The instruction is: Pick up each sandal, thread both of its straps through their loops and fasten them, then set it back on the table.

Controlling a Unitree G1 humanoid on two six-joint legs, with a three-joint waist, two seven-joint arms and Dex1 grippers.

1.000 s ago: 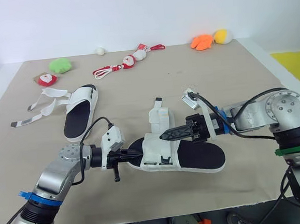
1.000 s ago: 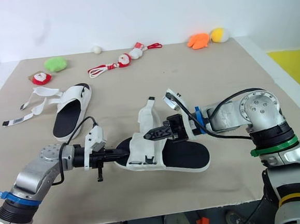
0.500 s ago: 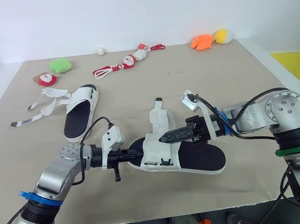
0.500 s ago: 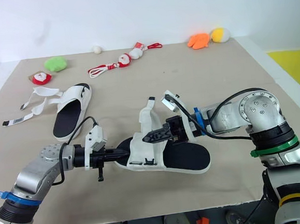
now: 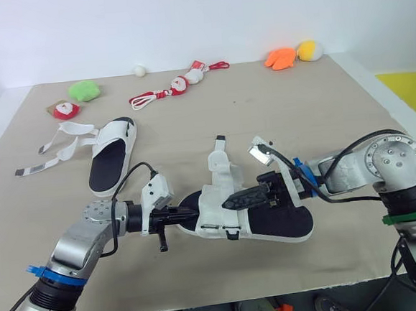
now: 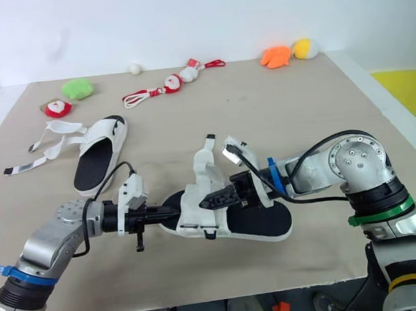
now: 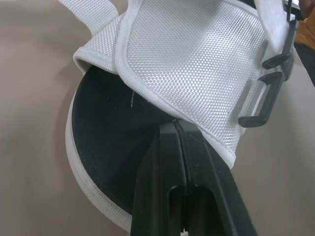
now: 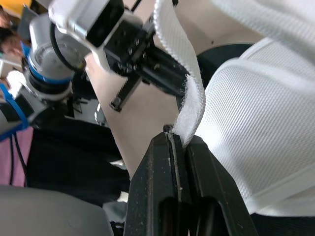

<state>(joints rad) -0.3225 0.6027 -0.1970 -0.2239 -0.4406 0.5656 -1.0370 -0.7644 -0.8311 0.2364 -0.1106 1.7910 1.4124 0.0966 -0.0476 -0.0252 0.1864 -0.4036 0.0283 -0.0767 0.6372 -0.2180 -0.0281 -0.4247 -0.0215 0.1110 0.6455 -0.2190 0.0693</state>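
The near sandal [image 5: 279, 222], white mesh upper over a black insole, lies mid-table. My left gripper [image 5: 189, 214] is shut on its toe end, where the mesh edge [image 7: 197, 125] meets the sole. Two black loops [image 7: 268, 93] hang on the upper's side. My right gripper [image 5: 227, 203] reaches over the upper and is shut on a white strap [image 8: 184, 93], holding it low beside the upper. Another strap end [image 5: 218, 152] stands up behind. The second sandal [image 5: 112, 160] lies flat at the far left with its straps [image 5: 62, 149] spread loose on the table.
Along the back edge sit a green plush [image 5: 83, 90], a red-and-white toy [image 5: 64, 110], a rope toy [image 5: 177, 86], a white ball [image 5: 139, 71], and orange [image 5: 280, 58] and yellow [image 5: 308, 50] plushes. The table's front edge [image 5: 205, 298] runs close below the sandal.
My right gripper has moved lower and toward the front edge with the strap, bringing it down over the upper's side. The left gripper and the far sandal have stayed put.
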